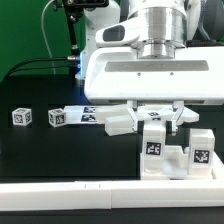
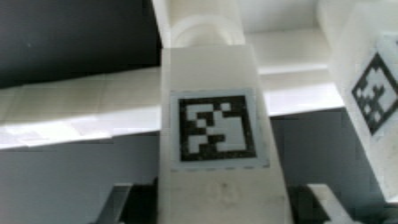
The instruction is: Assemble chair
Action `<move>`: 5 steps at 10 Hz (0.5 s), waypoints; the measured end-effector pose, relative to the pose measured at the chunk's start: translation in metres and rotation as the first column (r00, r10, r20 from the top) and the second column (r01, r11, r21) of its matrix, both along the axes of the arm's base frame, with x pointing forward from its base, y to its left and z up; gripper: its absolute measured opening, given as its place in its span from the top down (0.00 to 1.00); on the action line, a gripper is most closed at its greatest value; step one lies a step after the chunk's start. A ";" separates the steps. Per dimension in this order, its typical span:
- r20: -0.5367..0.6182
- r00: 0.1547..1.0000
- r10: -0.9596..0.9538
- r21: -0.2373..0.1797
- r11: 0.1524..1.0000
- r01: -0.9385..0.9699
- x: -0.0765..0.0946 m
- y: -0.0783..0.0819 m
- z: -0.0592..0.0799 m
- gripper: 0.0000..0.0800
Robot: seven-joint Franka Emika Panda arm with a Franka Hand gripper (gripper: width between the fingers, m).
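The white chair pieces (image 1: 178, 152) stand as a chunky cluster with square tags at the exterior view's right front. My gripper (image 1: 158, 114) hangs right over the cluster, its fingers straddling the top of an upright tagged piece (image 1: 153, 128). In the wrist view that long white piece (image 2: 215, 90) with its tag runs between my fingertips (image 2: 121, 200). The gripper (image 2: 221, 202) is closed around it and grips it. Another tagged white part (image 2: 370, 85) sits beside it.
A small tagged cube (image 1: 22, 116) and a second tagged block (image 1: 57, 117) lie at the exterior view's left. The marker board (image 1: 88, 113) lies behind a loose white piece (image 1: 118, 125). A white rail (image 1: 90, 197) runs along the front edge. Cables run along the back.
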State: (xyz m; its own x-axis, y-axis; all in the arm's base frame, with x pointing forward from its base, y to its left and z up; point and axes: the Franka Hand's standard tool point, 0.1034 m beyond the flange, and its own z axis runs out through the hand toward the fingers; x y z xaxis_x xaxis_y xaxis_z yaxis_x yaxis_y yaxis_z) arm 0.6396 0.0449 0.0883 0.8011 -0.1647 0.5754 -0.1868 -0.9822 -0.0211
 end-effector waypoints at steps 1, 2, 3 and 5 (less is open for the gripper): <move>0.010 1.000 -0.004 0.001 1.000 0.004 0.000 0.001 0.000 0.64; 0.023 1.000 -0.009 0.001 1.000 0.009 0.001 0.001 0.000 0.64; 0.031 0.999 -0.009 -0.001 1.000 0.009 0.001 0.001 0.000 0.64; 0.030 1.000 -0.008 -0.005 1.000 0.008 0.001 0.000 0.000 0.55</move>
